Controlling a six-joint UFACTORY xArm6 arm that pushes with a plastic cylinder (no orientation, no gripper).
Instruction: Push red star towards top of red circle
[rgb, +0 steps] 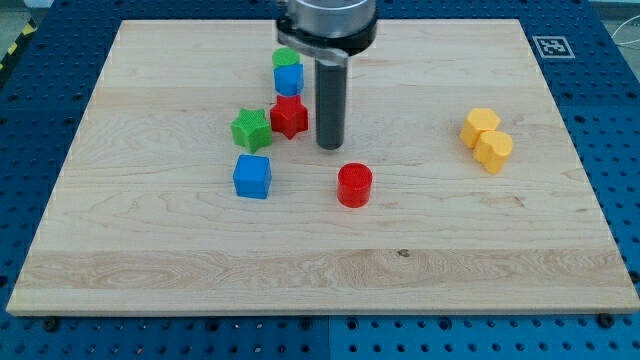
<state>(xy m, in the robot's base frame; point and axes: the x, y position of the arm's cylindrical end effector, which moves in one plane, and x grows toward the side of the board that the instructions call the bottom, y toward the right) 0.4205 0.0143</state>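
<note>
Wooden worktop (420, 270), light grain, on a blue pegboard base (610, 120). On it: red star (289, 117) touching green star (251, 130) on its left; blue cube (252, 176) just below those. Green block (286, 57) and blue block (288, 78) touching, above the red star. Red circle (354, 185) near centre. Two yellow blocks (486, 138) touching, well apart at the view's right. My tip (331, 146) sits just right of the red star.

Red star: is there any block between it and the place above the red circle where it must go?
No block lies there. The red star sits to the upper left of the red circle. Only my tip stands in that stretch, just to the view's right of the star. The green star is on its other side.
</note>
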